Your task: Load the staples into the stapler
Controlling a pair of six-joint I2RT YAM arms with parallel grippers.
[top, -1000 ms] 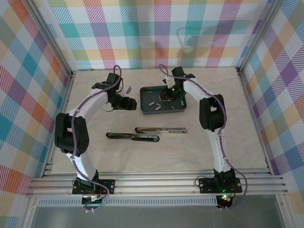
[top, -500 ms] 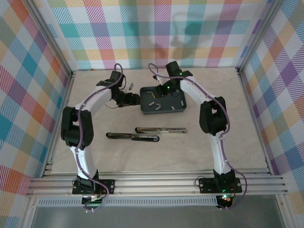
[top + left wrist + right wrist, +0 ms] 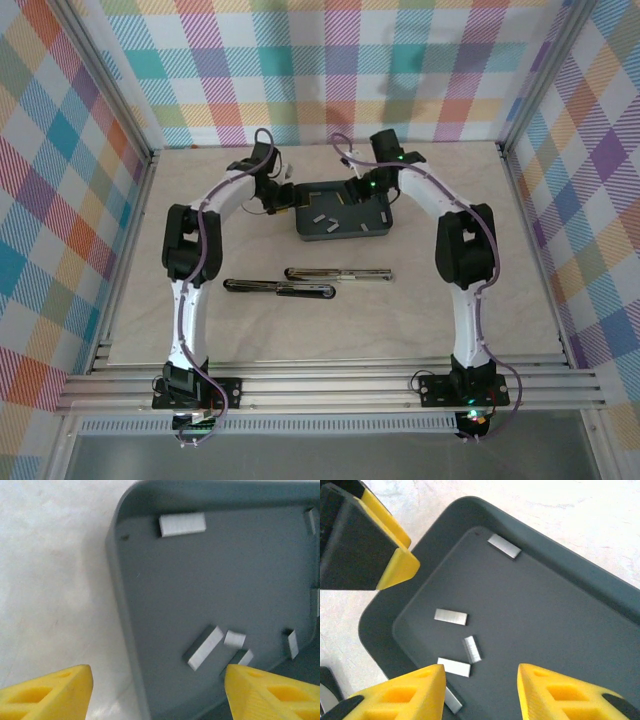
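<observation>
The staples [image 3: 322, 217] are several short silver strips lying loose in a dark grey tray [image 3: 340, 236] at the back of the table. My left gripper [image 3: 287, 197] hangs open over the tray's left rim; in its wrist view the left gripper [image 3: 160, 695] straddles the tray wall [image 3: 122, 605], with staples [image 3: 205, 647] just ahead. My right gripper [image 3: 362, 192] is open above the tray floor; between the right gripper [image 3: 480, 690] fingers nothing is held, and staples [image 3: 472, 649] lie close by. The stapler [image 3: 310, 282] lies opened flat on the table, nearer the arms.
The left gripper's yellow-and-black finger [image 3: 370, 545] shows at the tray's corner in the right wrist view. Plaid walls and metal frame rails [image 3: 130, 230] enclose the pale table [image 3: 400, 320]. Open tabletop lies between tray and stapler.
My left arm has swung right, bringing its gripper from beside the tray to over its left rim. The right gripper has drawn back slightly and its jaws have widened.
</observation>
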